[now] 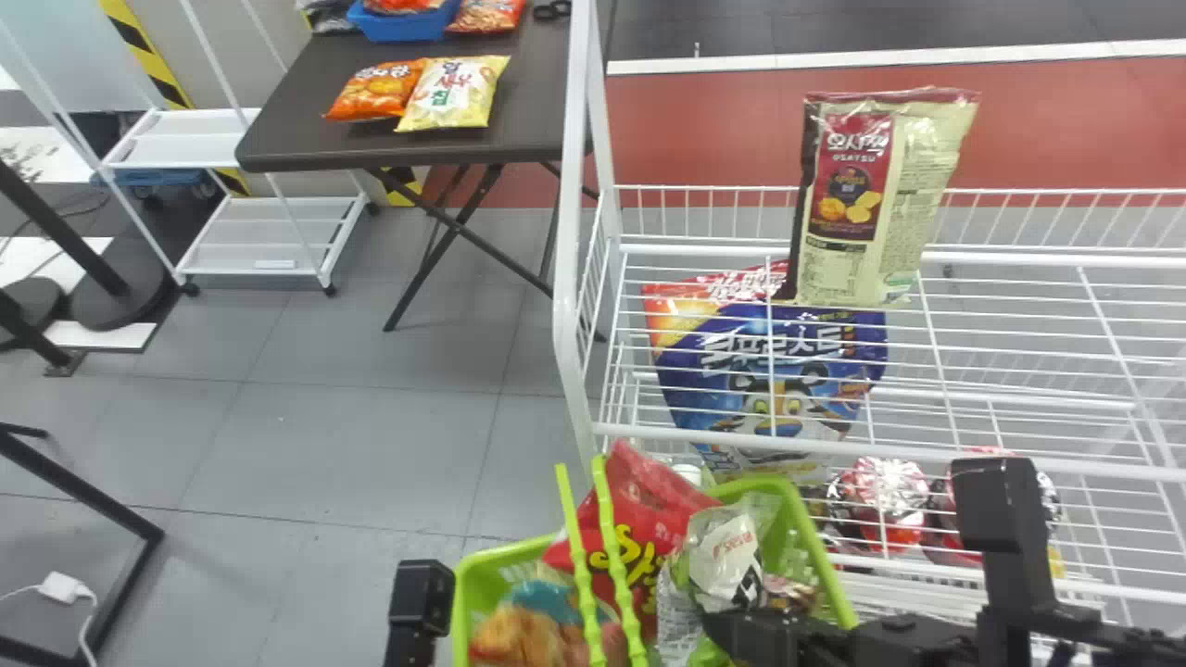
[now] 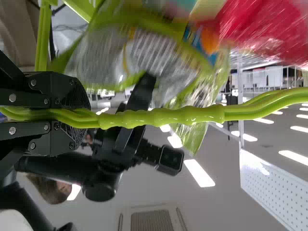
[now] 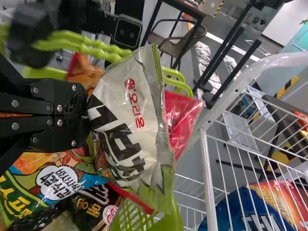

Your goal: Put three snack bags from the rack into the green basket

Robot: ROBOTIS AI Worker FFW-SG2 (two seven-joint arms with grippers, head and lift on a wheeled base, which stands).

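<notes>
White tiered trolley (image 1: 199, 144), far left of the head view. Beside it, a dark bench (image 1: 306, 120) bearing an orange snack bag (image 1: 375, 91), a yellow snack bag (image 1: 452, 93) and, farther back, a blue tray (image 1: 403, 22) with bags.

Lower centre: left gripper (image 1: 420, 602), at the bottom edge, just outside the green basket (image 1: 491, 556). In the left wrist view, the jaws of the left gripper (image 2: 79, 114) are pressed together on the basket's handles (image 1: 611, 547), which rise side by side; the left arm is at the basket's left side.

Inside the basket, left to right: an orange-and-blue bag (image 1: 542, 625), then a red bag (image 1: 639, 519) standing tilted against its neighbours.

Over the basket's right part, a white-and-green snack bag (image 1: 725, 560), pinched along one edge between the jaws of the right gripper (image 1: 732, 630); the rest of the bag extends beyond the fingertips. Whether it touches the basket's contents cannot be told. The right arm enters from the lower right, laid almost level, with the jaws directed leftward.

Right: white wire rack (image 1: 1019, 257). A maroon-and-cream bag (image 1: 862, 204) stands upright on its upper shelf; a blue bag (image 1: 774, 371) shows through the wires, and red-and-black packages (image 1: 885, 505) lie lower down.
</notes>
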